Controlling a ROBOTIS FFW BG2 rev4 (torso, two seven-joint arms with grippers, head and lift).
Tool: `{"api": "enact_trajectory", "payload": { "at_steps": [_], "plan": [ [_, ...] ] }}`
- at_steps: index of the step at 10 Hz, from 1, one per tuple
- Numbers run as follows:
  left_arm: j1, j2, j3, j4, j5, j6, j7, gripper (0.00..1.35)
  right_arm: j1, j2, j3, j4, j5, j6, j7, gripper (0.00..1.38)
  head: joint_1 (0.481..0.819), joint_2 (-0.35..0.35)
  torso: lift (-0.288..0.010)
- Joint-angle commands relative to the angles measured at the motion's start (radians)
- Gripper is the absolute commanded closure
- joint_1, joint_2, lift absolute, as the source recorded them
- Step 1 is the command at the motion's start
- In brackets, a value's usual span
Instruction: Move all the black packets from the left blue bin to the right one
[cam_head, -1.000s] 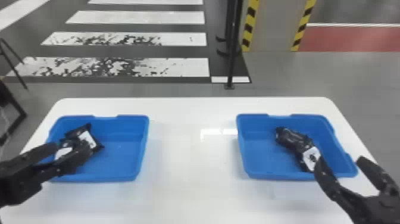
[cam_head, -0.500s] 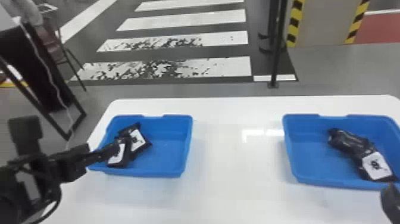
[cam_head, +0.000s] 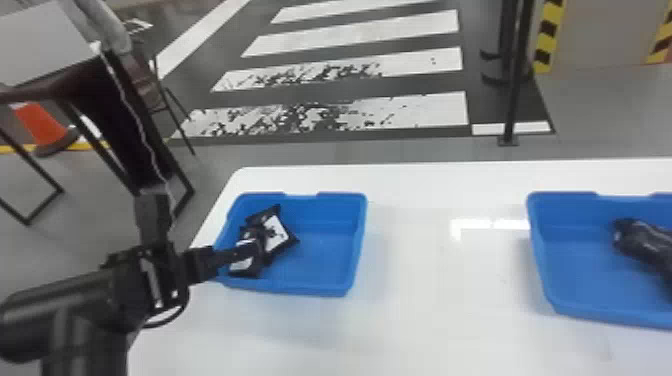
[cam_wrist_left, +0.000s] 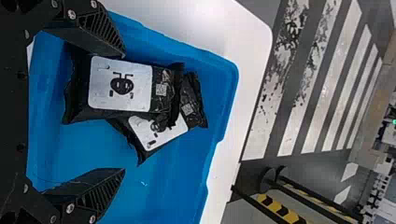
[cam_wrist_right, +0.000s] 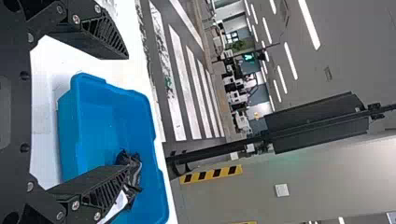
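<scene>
In the head view my left gripper reaches over the left side of the left blue bin, beside the overlapping black packets. My left gripper stands open in the left wrist view, a black packet with a white label lying between and beyond its fingers, closer to one of them. Another labelled packet lies partly beneath it. The right blue bin holds a dark packet. In the right wrist view my right gripper is open, one finger partly covering packets in that bin.
Both bins stand on a white table, with bare tabletop between them. A dark stand pole rises behind the table. At the left are a black-framed stand and an orange cone.
The head view has swung left, so both bins sit farther right in it. The right arm has left that view. More of the left arm shows beside its bin.
</scene>
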Motion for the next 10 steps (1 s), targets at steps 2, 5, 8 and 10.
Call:
{"api": "enact_trajectory", "payload": {
  "at_steps": [2,5,8,10],
  "plan": [
    [-0.122,0.010,-0.045,0.152,-0.057,0.020,0.003,0.17,-0.007,0.002,0.018,0.008,-0.013,0.000,0.000,0.20,0.695,0.299,-0.140],
    [-0.181,0.009,-0.079,0.213,-0.074,0.118,0.057,0.19,-0.017,0.002,0.034,0.025,-0.039,0.012,0.000,0.20,0.695,0.303,-0.140],
    [-0.220,0.006,-0.101,0.272,-0.076,0.137,0.101,0.46,-0.019,0.002,0.040,0.033,-0.057,0.020,0.002,0.20,0.695,0.295,-0.140],
    [-0.218,0.018,-0.129,0.285,-0.055,0.130,0.101,1.14,-0.017,0.002,0.046,0.037,-0.069,0.022,0.000,0.20,0.695,0.295,-0.140]
  ]
}}
